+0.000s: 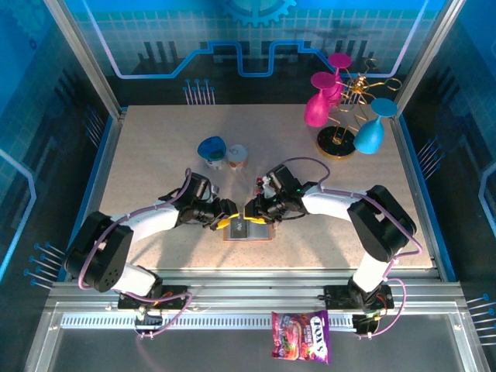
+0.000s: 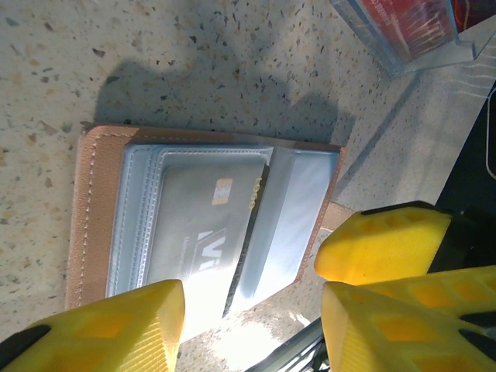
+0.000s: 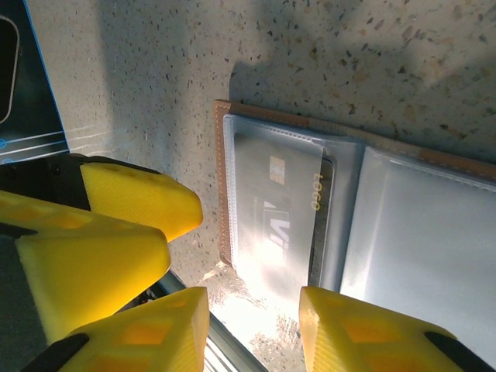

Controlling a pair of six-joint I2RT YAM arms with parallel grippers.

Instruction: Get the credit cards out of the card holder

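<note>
The card holder (image 1: 260, 233) lies open and flat on the table, brown leather edge around pale grey-blue inner faces (image 2: 97, 217) (image 3: 418, 232). One of the credit cards (image 2: 205, 225) (image 3: 279, 209) sits in a clear sleeve, with a gold chip, white marks and "Logo" showing. My left gripper (image 1: 227, 222) (image 2: 252, 325) stands open over the holder's edge, its fingers (image 2: 124, 325) on either side of the card's end. My right gripper (image 1: 252, 211) (image 3: 256, 329) is open too, straddling the same card from the opposite side. The two grippers almost touch.
Two small cups (image 1: 211, 151) (image 1: 235, 156) stand behind the holder. A rack with pink and blue glasses (image 1: 345, 116) is at the back right. A candy bag (image 1: 301, 336) lies on the near rail. A clear plastic piece (image 2: 411, 31) lies close by.
</note>
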